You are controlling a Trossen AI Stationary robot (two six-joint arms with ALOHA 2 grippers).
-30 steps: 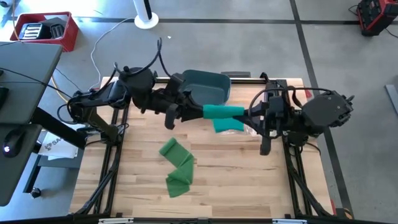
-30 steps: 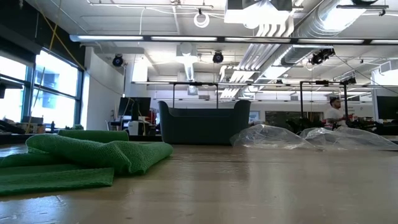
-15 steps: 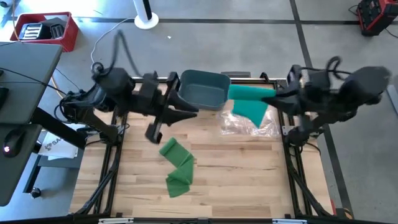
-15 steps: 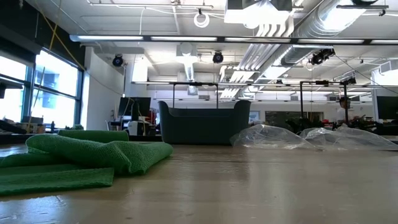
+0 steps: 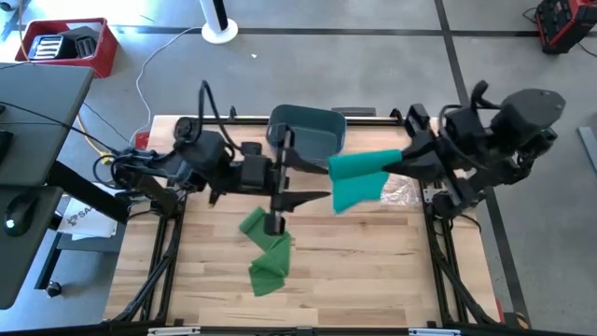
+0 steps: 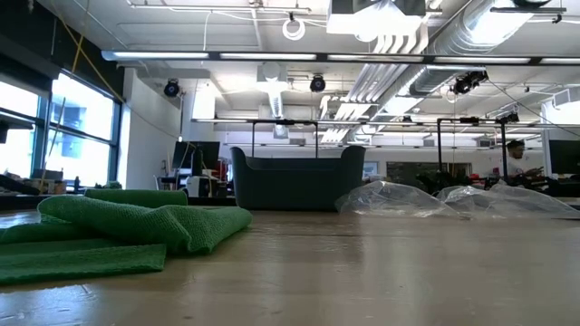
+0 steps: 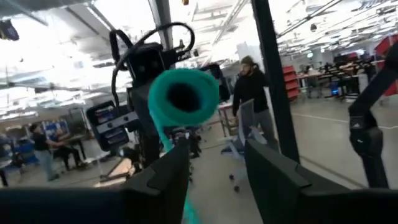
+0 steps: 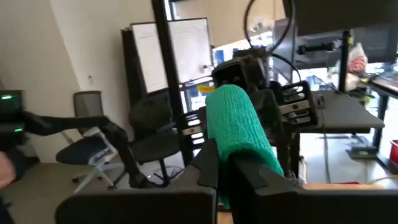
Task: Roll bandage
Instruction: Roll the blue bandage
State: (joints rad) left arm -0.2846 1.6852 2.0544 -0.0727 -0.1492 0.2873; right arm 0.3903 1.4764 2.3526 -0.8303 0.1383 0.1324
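Right gripper (image 5: 399, 159) pinched the roll (image 5: 359, 165) in the air, just right of the bin (image 5: 308, 128). Left gripper (image 5: 312, 182) was spread just left of the roll, off it. Re-grip the free end squarely; keep the tail taut.

A bin (image 5: 308, 131) sits at the table's (image 5: 373, 280) far edge, middle. Right of it lies a plastic bag (image 5: 403, 191). A loose bandage (image 5: 266, 247) lies on the table left of centre, nearer than the bin. Above the table, a rolled bandage (image 5: 359, 168) hangs between the left gripper (image 5: 312, 182) and the right gripper (image 5: 396, 161).
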